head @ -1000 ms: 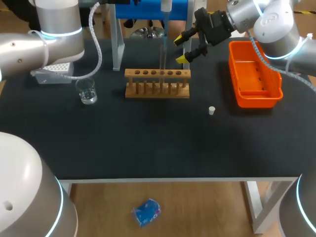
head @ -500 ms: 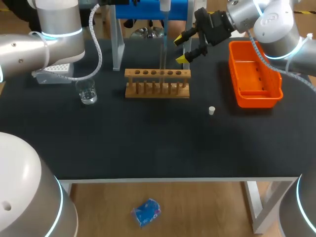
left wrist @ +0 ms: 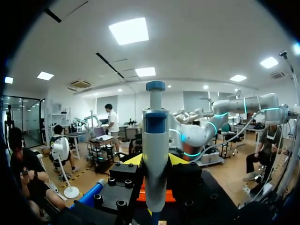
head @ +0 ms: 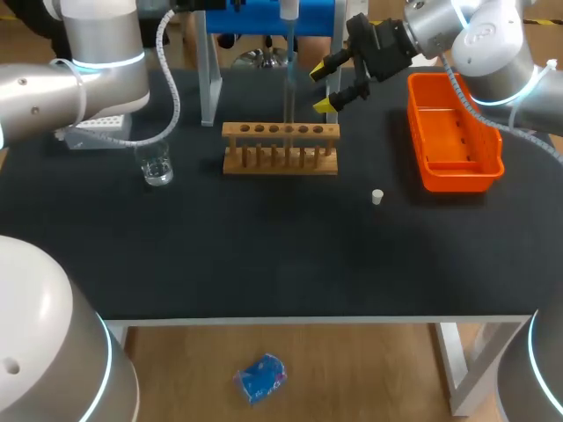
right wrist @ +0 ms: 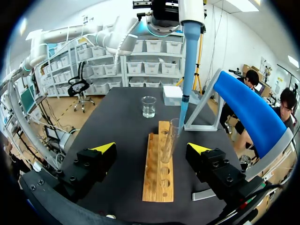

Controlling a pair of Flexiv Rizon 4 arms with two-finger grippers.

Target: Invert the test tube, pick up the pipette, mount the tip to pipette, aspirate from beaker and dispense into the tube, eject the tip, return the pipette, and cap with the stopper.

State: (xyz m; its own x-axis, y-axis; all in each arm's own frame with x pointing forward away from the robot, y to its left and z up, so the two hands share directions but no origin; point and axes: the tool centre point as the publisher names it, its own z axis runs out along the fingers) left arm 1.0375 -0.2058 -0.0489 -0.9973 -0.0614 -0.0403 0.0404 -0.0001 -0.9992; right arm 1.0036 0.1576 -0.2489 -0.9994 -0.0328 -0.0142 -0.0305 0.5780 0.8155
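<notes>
Pipette [right wrist: 190, 47], clamped in the left hand [left wrist: 155, 165], hangs with its tip at the mouth of the tube [right wrist: 170, 140] in the rack [head: 280, 149], right hand [right wrist: 152, 148] wide open and empty nearby: dispensing seems in hand, then a straight lift clear.

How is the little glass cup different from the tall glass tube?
The beaker is short and wide; the test tube is tall and thin. The beaker stands alone on the table; the test tube sits in the wooden rack. The pipette hangs at the test tube's mouth, not the beaker's. Both are clear and upright.
</notes>
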